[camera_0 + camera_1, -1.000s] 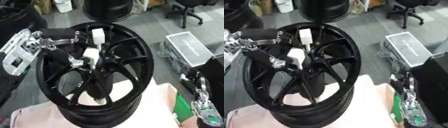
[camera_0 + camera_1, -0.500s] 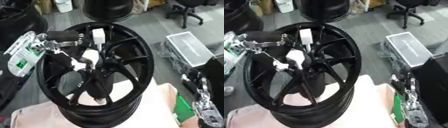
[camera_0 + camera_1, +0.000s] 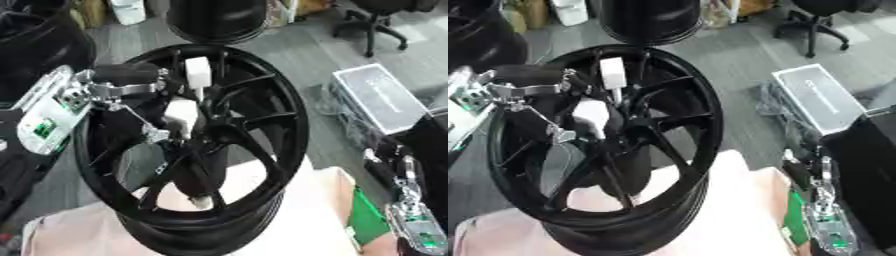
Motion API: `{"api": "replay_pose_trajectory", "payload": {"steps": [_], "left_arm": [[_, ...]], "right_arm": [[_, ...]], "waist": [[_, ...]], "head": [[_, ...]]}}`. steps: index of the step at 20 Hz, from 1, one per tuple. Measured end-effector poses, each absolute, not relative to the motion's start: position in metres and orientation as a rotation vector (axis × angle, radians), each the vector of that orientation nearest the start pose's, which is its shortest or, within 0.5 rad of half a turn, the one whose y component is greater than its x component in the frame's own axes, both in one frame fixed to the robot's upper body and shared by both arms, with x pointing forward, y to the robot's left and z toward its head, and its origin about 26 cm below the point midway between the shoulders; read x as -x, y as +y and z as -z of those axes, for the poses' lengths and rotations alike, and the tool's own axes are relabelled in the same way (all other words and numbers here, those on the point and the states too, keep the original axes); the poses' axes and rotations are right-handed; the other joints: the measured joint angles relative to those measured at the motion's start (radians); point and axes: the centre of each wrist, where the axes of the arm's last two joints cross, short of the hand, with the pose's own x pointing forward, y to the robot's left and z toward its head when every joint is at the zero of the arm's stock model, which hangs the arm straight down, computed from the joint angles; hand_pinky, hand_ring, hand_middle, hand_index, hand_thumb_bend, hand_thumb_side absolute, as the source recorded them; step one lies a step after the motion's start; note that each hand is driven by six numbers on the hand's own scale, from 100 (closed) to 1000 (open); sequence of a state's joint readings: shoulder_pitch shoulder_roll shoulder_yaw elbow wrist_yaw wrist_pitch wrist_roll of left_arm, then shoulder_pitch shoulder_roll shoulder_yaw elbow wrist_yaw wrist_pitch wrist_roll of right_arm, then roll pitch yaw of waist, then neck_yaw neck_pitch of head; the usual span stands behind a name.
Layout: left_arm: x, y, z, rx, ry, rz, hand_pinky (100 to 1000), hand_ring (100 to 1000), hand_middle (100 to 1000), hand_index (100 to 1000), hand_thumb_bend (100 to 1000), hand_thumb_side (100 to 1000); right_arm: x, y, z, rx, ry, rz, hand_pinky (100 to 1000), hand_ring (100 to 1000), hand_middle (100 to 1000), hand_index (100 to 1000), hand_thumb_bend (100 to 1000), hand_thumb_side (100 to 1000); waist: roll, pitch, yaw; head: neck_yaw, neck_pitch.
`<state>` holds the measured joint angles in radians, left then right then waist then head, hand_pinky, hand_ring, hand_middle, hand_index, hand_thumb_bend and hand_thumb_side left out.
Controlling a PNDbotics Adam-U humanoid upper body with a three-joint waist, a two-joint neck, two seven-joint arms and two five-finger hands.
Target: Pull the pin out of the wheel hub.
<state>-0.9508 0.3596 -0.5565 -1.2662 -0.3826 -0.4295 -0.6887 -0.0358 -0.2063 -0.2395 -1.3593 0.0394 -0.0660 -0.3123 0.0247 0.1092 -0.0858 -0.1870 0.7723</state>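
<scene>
The black wheel hub stands tilted on the bench, open face up. The white pin stands upright above its centre, long axis near-vertical. The left hand has its fingers partly closed. The right hand rests at near right; I cannot tell how its fingers stand.

Left hand: black and silver, green board on its forearm; right hand silver, green-marked
</scene>
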Motion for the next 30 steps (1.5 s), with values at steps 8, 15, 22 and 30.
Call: {"api": "replay_pose_trajectory", "payload": {"steps": [8,15,22,30], "left_arm": [[-0.431,0.128,-0.243,-0.053,2.312,-2.667,433,213,256,564,100,374],[-0.429,0.162,-0.284,-0.057,2.433,-2.577,441,210,254,568,100,332],[-0.405,0.285,-0.319,0.139,2.695,-2.499,442,205,252,572,100,310],[-0.377,0.393,-0.255,0.55,2.773,-2.814,476,283,387,667,100,398]], "right_arm": [[-0.268,-0.363,0.038,0.611,-1.46,0.244,470,531,757,811,100,239],[-0.267,-0.364,0.039,0.613,-1.455,0.246,470,531,756,810,100,243],[-0.263,-0.367,0.042,0.626,-1.446,0.26,470,531,756,811,100,244],[-0.263,-0.368,0.041,0.634,-1.448,0.271,470,532,756,810,100,246]], "waist": [[-0.002,-0.002,0.004],[0.004,-0.011,0.019],[0.012,-0.02,0.05],[0.01,-0.025,0.059]], "head": [[0.001,0.0],[-0.003,0.0],[-0.024,0.0],[-0.026,0.0]]}}
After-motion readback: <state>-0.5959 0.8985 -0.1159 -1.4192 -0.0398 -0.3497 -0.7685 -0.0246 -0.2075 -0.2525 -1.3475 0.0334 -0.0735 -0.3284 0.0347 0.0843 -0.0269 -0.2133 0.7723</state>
